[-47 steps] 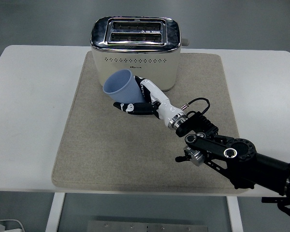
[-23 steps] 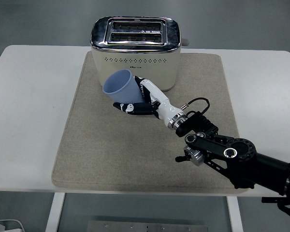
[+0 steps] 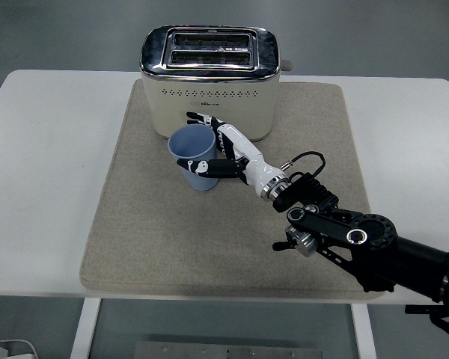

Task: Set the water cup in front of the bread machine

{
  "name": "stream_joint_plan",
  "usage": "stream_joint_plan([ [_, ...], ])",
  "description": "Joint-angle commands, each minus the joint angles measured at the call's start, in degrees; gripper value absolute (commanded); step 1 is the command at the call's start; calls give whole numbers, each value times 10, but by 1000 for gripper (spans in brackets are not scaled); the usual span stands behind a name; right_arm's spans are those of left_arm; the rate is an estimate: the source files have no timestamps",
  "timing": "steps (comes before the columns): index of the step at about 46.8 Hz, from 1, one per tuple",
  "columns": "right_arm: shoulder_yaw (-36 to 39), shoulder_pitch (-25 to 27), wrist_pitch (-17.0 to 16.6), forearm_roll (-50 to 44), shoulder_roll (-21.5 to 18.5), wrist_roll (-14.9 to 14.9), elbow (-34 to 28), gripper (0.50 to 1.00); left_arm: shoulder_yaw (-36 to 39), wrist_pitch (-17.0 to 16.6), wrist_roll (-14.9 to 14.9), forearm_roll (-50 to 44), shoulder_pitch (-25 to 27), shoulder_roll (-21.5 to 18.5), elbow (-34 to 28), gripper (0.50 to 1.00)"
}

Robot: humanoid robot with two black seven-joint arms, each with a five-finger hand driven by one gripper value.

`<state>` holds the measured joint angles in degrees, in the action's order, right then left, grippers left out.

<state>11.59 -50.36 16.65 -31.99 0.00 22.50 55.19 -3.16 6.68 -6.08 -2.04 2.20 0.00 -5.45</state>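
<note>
A light blue water cup (image 3: 194, 155) stands upright on the beige mat (image 3: 172, 239), just in front of the cream and chrome bread machine (image 3: 209, 78). My right hand (image 3: 209, 146) comes in from the lower right and has its fingers (image 3: 202, 166) curled around the cup's right side. The index and other fingers reach behind the cup's rim. The left arm does not show.
The mat covers the middle of the white table (image 3: 52, 187). My black right arm (image 3: 359, 239) lies across the mat's lower right. A lever knob sticks out on the bread machine's right side (image 3: 287, 65).
The cup was tilted and held higher against the bread machine's front; now it is upright and lower on the mat. The hand still wraps it.
</note>
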Motion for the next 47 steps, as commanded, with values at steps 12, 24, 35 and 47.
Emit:
stream_joint_plan([
  [12,1,-2,-5,0,0,0,7,899,0,0,0,0,0,0,0,1000],
  [24,1,-11,-5,1,0,0,10,913,0,0,0,0,0,0,0,1000],
  [35,2,-12,-5,2,26,0,43,913,0,0,0,0,0,0,0,1000],
  [47,3,-15,-3,2,96,-1,102,913,0,0,0,0,0,0,0,1000],
])
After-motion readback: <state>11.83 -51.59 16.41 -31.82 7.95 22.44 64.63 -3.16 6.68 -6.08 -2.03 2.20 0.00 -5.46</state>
